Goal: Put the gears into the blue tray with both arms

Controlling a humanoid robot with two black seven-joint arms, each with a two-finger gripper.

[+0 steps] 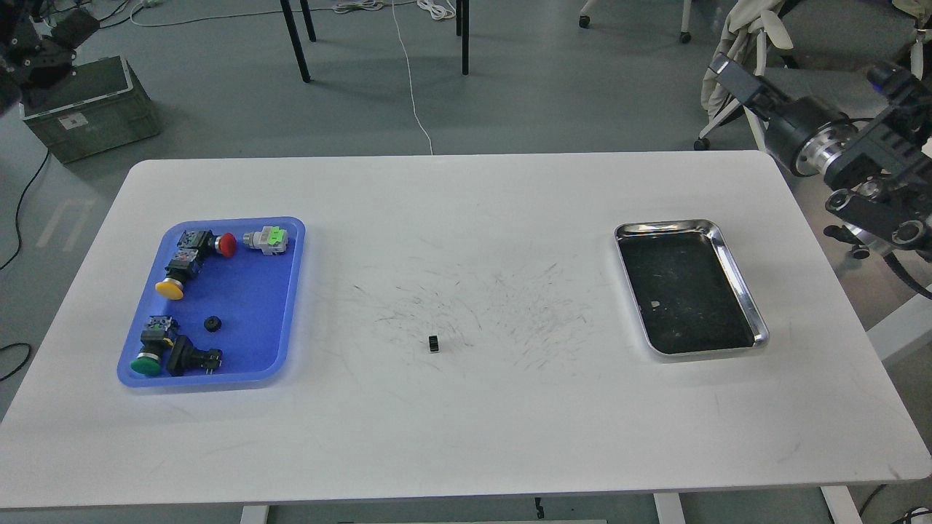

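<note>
our right gripper (885, 218) sits off the table's (466, 437) right edge, dark and cluttered, so we can't tell whether its fingers are apart or together. our left gripper (33, 51) is up at the far left corner over a green crate (95, 109), also too dark to read. one gear (212, 324) lies flat inside the blue tray (251, 367), well to the left of the right gripper, among push buttons with red (227, 244), yellow (169, 289) and green caps (145, 364). second gear (434, 343) stands on the bare tabletop mid-table, between the blue tray and the steel tray (735, 269), well apart from both grippers. steel tray is the nearest thing to our right gripper.
</note>
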